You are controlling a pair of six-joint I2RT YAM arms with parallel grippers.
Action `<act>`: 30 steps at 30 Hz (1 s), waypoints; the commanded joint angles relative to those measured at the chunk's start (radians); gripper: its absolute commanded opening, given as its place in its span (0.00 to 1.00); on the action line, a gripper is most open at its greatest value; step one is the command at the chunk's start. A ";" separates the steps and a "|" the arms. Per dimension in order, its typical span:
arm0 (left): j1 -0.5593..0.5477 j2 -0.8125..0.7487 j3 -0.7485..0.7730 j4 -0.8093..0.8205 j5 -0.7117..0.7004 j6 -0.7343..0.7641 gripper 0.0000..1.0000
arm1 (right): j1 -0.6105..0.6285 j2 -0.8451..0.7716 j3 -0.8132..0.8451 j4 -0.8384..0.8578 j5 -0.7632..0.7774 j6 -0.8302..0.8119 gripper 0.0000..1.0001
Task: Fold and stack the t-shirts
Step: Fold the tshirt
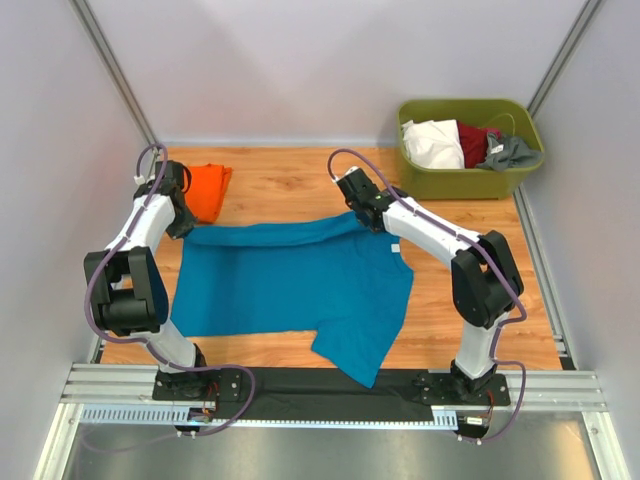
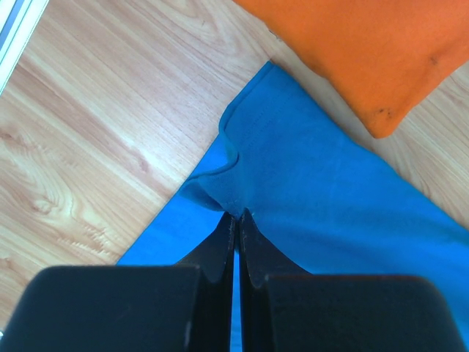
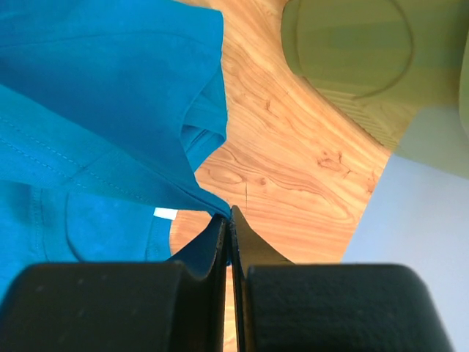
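Two t-shirts are in front of you. The teal t-shirt (image 1: 300,275) lies spread across the middle of the table (image 1: 300,180), and the orange t-shirt (image 1: 208,190) sits folded at eleven o'clock, just beside the teal one's far left corner.

The only label you can see is a white tag (image 3: 165,213) inside the teal cloth in the right wrist view. It is too small to read.

Your left gripper (image 2: 236,216) is closed tight on a puckered fold at the teal t-shirt's ten o'clock corner. From those fingertips the orange t-shirt sits at one o'clock, apart from the gripper.

Your right gripper (image 3: 229,213) is likewise pinched fully together on the shirt's far edge at about one o'clock, and the cloth fans away from its tips toward eight o'clock.

The olive tub (image 1: 470,180) stands at one o'clock on the table (with white, dark red and grey clothes (image 1: 436,143) heaped in it), well apart from both shirts.
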 commanded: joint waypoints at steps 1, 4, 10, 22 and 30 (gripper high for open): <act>0.009 -0.037 0.017 -0.004 -0.022 0.011 0.00 | 0.001 0.010 0.020 -0.029 0.003 0.042 0.00; 0.009 -0.032 0.017 -0.006 -0.024 0.014 0.00 | 0.003 0.003 -0.008 -0.034 0.000 0.058 0.00; 0.009 -0.025 0.008 -0.007 -0.022 0.013 0.00 | 0.003 -0.008 -0.060 -0.020 -0.055 0.078 0.00; 0.011 -0.031 -0.045 -0.012 -0.027 0.008 0.00 | 0.001 0.038 -0.094 0.023 -0.115 0.068 0.00; 0.011 -0.037 -0.068 -0.012 -0.016 0.004 0.00 | 0.003 0.033 -0.115 0.024 -0.125 0.065 0.00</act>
